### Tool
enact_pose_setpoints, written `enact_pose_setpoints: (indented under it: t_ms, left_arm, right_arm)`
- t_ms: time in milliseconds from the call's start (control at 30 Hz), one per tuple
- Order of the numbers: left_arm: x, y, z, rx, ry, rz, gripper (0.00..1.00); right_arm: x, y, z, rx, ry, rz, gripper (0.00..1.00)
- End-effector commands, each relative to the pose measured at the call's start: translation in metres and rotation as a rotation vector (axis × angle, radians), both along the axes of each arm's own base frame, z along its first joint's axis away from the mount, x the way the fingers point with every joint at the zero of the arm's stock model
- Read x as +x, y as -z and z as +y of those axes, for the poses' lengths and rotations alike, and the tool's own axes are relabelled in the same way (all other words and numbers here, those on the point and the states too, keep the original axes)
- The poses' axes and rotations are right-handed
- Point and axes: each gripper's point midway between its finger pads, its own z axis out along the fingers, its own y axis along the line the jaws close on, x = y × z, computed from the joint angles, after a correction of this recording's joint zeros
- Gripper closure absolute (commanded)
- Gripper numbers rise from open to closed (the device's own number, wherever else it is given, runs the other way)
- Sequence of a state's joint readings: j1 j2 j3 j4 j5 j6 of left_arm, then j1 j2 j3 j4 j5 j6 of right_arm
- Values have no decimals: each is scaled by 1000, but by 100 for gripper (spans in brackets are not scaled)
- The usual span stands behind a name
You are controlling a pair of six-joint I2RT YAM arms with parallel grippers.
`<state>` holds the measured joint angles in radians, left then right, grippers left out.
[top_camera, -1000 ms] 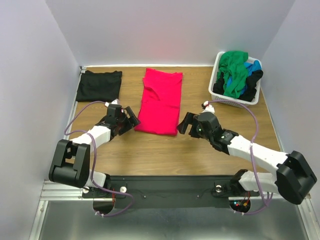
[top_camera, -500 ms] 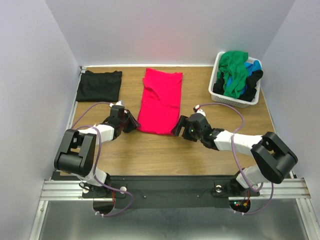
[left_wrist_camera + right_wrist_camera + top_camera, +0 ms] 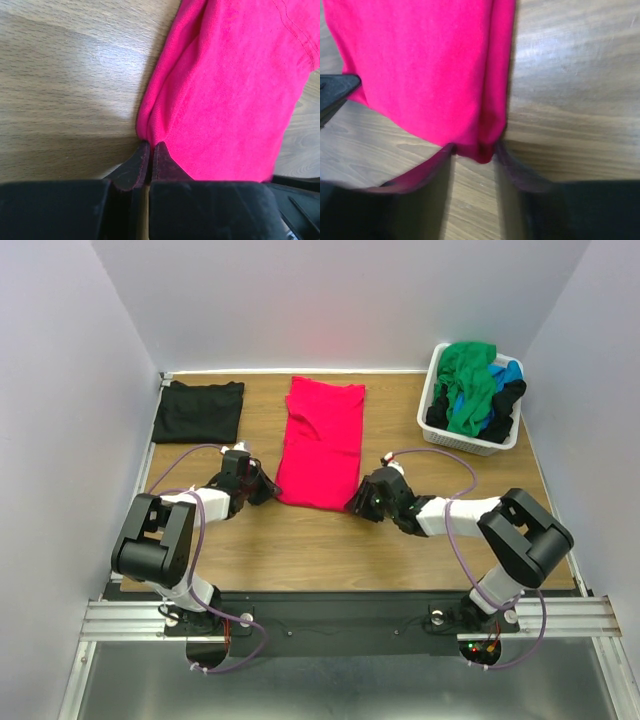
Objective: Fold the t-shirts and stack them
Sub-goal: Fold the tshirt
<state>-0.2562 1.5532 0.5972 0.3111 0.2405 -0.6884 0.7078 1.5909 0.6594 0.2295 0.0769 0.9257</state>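
Note:
A bright pinkish-red t-shirt (image 3: 322, 445) lies folded lengthwise in a long strip at the table's middle. My left gripper (image 3: 272, 490) is at its near-left corner. In the left wrist view the gripper (image 3: 151, 145) has its jaws pressed together, pinching the edge of the shirt (image 3: 225, 100). My right gripper (image 3: 355, 502) is at the near-right corner. In the right wrist view the gripper (image 3: 474, 146) still has its fingers apart, and the shirt's (image 3: 420, 65) corner sits between the tips. A folded black t-shirt (image 3: 198, 410) lies at the back left.
A white laundry basket (image 3: 470, 444) stands at the back right, heaped with green (image 3: 468, 380), blue and black shirts. Bare wooden table (image 3: 300, 540) runs between the red shirt and the arm bases. Walls close in on three sides.
Both grippers moved inward onto the red shirt's near corners. The left one closed on the cloth and the right one narrowed around its corner.

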Motion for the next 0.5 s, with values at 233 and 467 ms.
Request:
enact_pose_setpoints:
  t_ms: [233,467]
  left_arm:
    - [-52,-7,-2,47,-13,10,100]
    - [-104,-49,-15,-12,-55,-65,100]
  right_arm:
    - [-48,-32,12,148,-180,49,100]
    - [-97,-70,-10,198,-236,28,99]
